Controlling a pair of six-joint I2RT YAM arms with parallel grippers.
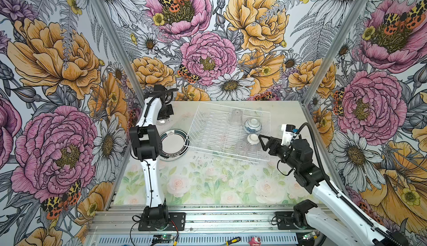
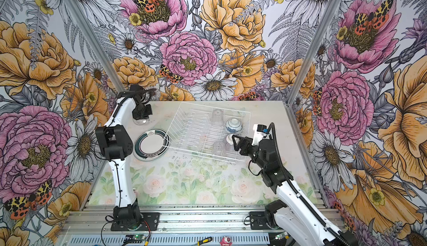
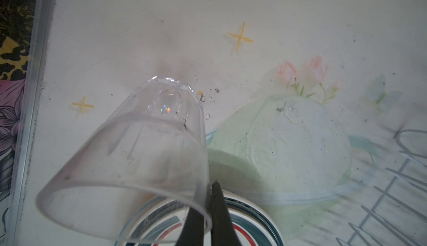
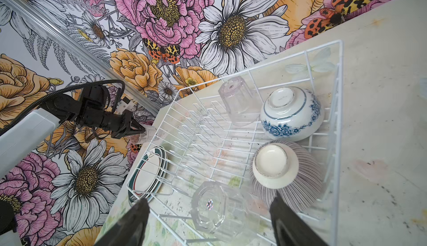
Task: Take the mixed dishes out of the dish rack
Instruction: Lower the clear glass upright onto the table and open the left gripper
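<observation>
Pinched at the rim in the left tool [image 3: 208,188]: clear tumbler [image 3: 138,150], one black finger inside the wall, one outside, jaws closed tight on the glass. Tilted, mouth toward the wrist, faceted base pointing down at the pale floral surface [image 1: 208,187]; impossible to tell whether touching it. Held at the far left, outside the dish rack [image 1: 212,129], just beyond a stack of dark-rimmed white plates [image 1: 174,144] lying flat on the surface. Overlapped at the right edge by the rack's near-left corner, those plates, in both top views.

Inside the rack, along its right side, all upside down: second clear tumbler [image 4: 238,101] at the far end, next a white bowl with blue pattern [image 4: 292,113], nearer a white bowl with fine grey stripes [image 4: 284,168], and at the near edge a faceted clear glass [image 4: 212,207] just beside the striped bowl. Upright plate slots across the rest of the rack.

Right tool [image 1: 261,143] spread wide, gripping nothing, poised at the rack's near-right corner, fingertips close to the striped bowl and the faceted glass; contact not discernible.
</observation>
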